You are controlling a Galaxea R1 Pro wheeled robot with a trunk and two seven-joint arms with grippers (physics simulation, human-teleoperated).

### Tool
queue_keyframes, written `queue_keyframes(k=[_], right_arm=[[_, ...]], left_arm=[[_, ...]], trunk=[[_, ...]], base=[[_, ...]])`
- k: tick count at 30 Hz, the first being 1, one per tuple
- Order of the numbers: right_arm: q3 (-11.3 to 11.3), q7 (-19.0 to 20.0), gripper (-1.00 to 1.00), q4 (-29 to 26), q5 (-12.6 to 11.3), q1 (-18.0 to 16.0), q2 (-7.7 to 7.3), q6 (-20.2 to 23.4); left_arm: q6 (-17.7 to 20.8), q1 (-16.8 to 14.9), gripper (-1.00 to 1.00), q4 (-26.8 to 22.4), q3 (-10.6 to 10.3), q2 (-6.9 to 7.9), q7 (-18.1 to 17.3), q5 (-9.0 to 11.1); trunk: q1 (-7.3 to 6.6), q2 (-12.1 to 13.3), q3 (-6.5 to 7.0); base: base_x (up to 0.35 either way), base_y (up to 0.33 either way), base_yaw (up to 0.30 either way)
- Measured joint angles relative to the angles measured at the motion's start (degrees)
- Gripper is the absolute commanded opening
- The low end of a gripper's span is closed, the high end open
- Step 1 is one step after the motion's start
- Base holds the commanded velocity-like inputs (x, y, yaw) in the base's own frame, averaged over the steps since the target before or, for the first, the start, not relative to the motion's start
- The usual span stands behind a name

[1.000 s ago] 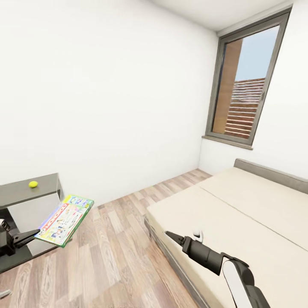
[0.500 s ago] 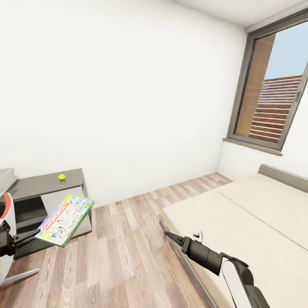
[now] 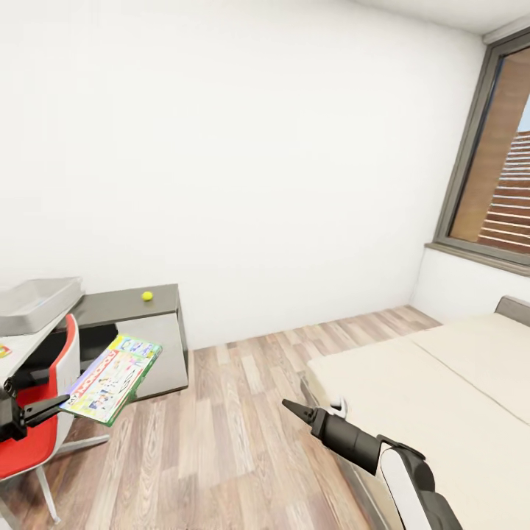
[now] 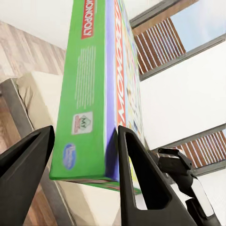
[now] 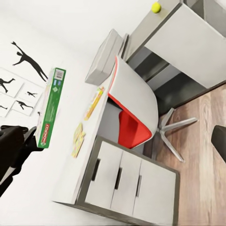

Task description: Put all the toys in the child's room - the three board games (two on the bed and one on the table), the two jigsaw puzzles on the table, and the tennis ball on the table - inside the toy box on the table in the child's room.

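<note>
- Low at the head view's left edge, the left claw is clamped on the flat green-edged Monopoly board game box with its bright printed lid; the box juts forward from the fingers, tilted, above the wood-plank floor.
- From the left wrist, the box edge stands between the two dark fingers, with one finger pressed against the lid side.
- Beyond the box, the small yellow-green tennis ball lies on the lower dark-grey-topped section of the table, well apart from both claws.
- Beside that section, the long light grey toy box sits on the white table top.
- A red-and-white chair stands before the table.
- The right claw points forward near the cream-beige bed; its fingers are spread wide open, holding nothing.
</note>
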Motion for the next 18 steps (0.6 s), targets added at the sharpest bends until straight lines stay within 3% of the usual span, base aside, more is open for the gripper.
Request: queue_keyframes(k=[11,18], right_arm=[[0.0,-0.1,1.00,0.1,0.0,0.0,-0.14,0.0],[-0.1,-0.1,1.00,0.1,0.0,0.0,-0.35,0.0]], left_arm=[[0.0,0.0,-1.00,0.0,0.0,-0.14,0.0,0.0],[0.0,0.0,-1.00,0.0,0.0,-0.53,0.0,0.0]], trunk=[[-0.01,0.0,0.00],[-0.03,0.0,0.00]], base=[[0.011,0.000,0.292],[0.244,0.000,0.292]])
